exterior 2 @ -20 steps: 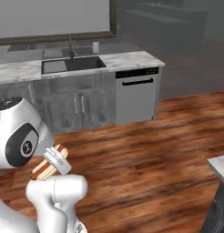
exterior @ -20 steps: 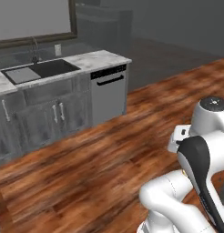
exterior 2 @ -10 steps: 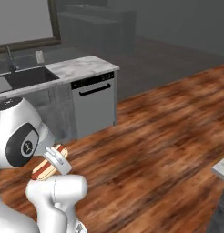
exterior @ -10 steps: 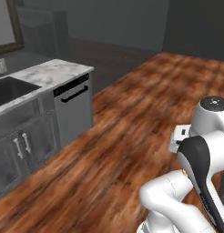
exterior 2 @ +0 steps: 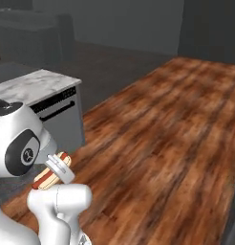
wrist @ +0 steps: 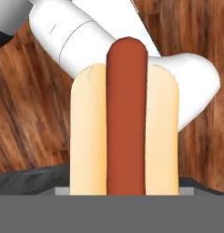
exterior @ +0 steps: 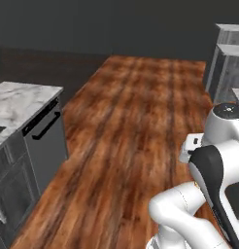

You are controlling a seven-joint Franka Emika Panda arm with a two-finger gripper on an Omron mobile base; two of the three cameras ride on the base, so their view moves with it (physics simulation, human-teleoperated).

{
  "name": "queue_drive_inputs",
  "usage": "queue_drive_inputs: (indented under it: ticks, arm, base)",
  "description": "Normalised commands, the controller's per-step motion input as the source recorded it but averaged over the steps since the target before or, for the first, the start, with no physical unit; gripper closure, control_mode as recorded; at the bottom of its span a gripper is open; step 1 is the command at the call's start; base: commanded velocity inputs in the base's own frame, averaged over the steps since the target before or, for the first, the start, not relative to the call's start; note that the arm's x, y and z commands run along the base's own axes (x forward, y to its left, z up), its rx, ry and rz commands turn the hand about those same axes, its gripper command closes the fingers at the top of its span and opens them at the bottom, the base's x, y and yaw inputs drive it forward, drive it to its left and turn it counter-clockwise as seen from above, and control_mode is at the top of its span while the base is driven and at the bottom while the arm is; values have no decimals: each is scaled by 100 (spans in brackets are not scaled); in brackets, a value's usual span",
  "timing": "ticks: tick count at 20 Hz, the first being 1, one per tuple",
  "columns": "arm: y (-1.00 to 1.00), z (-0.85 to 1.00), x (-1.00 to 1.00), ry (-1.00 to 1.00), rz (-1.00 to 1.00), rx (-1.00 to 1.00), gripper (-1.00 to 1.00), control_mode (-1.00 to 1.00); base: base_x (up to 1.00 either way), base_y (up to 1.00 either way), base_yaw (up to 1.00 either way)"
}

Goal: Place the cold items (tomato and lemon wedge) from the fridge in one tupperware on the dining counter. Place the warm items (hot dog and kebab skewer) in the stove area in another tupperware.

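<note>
hot dog (wrist: 125,123) sits in my gripper (exterior 2: 56,168), which is pinching the bun across its width; in the right base view it rides tucked close against the arm, well above the wood floor (exterior 2: 167,143). landmark: the grey cabinet (exterior 2: 52,103) with the marble top stands behind and beside the hot dog, well apart from it. i judge the task partly under way: one warm item is picked up and in transit, not yet placed. no tupperware, skewer, tomato or lemon wedge is in sight, so i cannot confirm any other step. remaining: deliver the hot dog, then handle whatever else is left.
</note>
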Motion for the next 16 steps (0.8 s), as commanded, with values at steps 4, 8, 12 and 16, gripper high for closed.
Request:
queue_drive_inputs:
  ticks: [4,8,12,16]
  arm:
    - [0,0,0,0,0,0,100,100]
    - [0,0,0,0,0,0,100,100]
    - [0,0,0,0,0,0,100,100]
    - [0,0,0,0,0,0,100,100]
  base:
    - [100,57,-56]
    - [100,57,-54]
    - [100,57,-49]
    - [100,63,-49]
